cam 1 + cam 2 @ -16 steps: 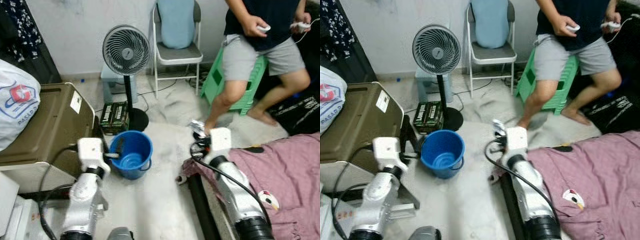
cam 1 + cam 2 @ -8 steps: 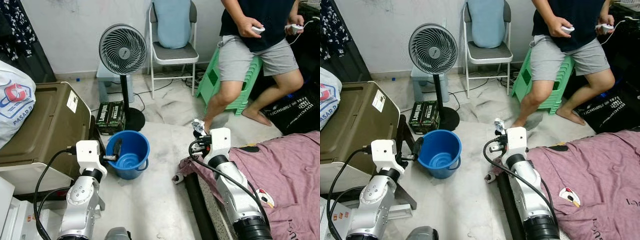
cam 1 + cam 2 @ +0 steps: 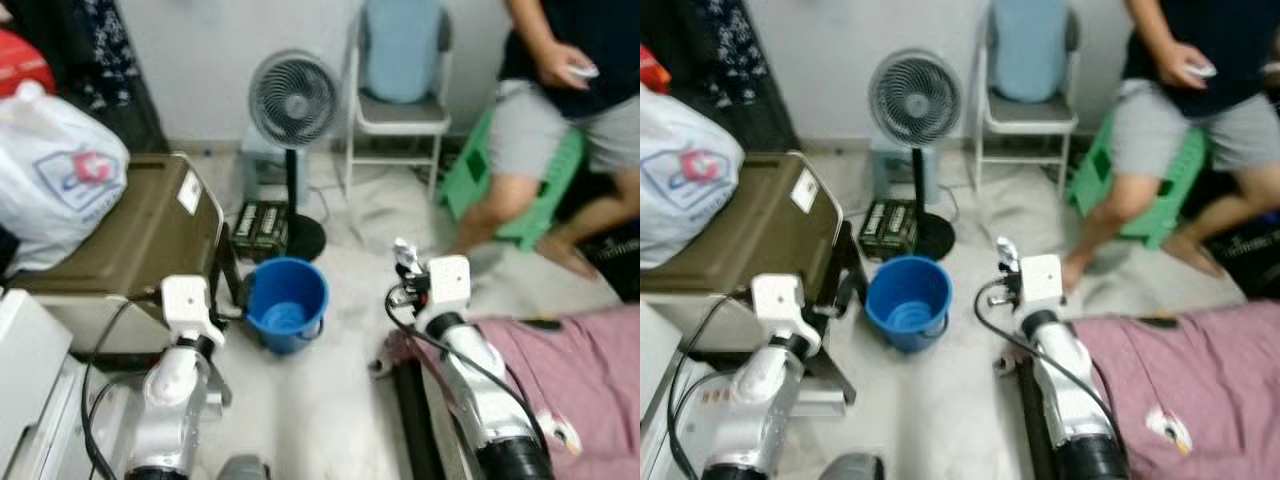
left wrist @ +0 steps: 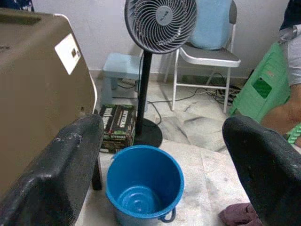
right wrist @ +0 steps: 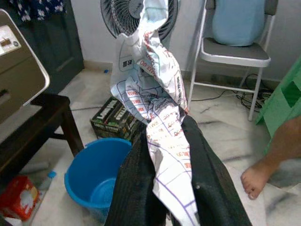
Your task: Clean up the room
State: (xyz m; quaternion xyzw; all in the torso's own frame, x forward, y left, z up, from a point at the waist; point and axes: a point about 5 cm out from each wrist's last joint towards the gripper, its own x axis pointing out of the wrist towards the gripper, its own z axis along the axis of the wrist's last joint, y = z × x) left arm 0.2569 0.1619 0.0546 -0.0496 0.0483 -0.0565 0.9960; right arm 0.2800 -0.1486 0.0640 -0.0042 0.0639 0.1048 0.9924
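The right gripper [image 5: 171, 188] is closed on a crumpled white printed paper wrapper [image 5: 150, 94], held above the floor to the right of the round blue plastic bucket [image 3: 287, 302]. The left gripper [image 4: 155, 155] has its fingers spread wide apart, holding nothing, just left of the bucket. Beyond the bucket stands a grey pedestal fan [image 3: 293, 100]. A person [image 3: 1185, 110] sits on a green plastic stool [image 3: 1145, 205] at far right.

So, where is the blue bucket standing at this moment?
The blue bucket stands on the floor between the two arms, nearer the left claw. The dark box and the fan's round base lie just behind it.
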